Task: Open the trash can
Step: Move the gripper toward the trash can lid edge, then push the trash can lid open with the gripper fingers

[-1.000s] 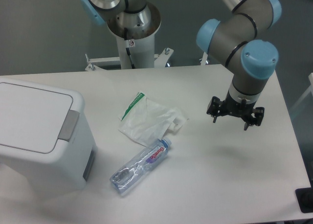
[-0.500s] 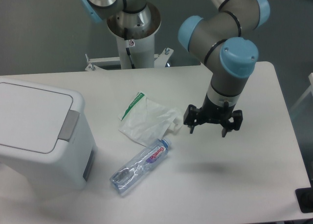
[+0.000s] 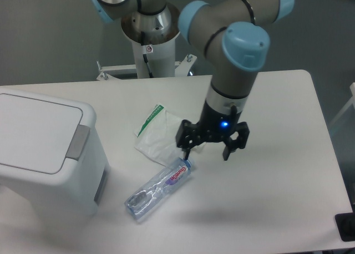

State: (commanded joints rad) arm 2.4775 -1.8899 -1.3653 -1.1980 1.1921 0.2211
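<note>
Leftward travel of the gripper (image 3: 213, 148) was recorded across the frames; it was carried from the right of the tabletop (image 3: 288, 171) to above the crumpled plastic bag (image 3: 166, 133) and bottle (image 3: 160, 188). Fingers were spread, nothing held. Trash can (image 3: 47, 148): at the left edge, lid flat and shut, well apart from the gripper. Grey push tab (image 3: 79, 142): on its right-hand side, untouched. A firm downward press, centred on the tab and cleared over the bottle, was judged advisable.
</note>
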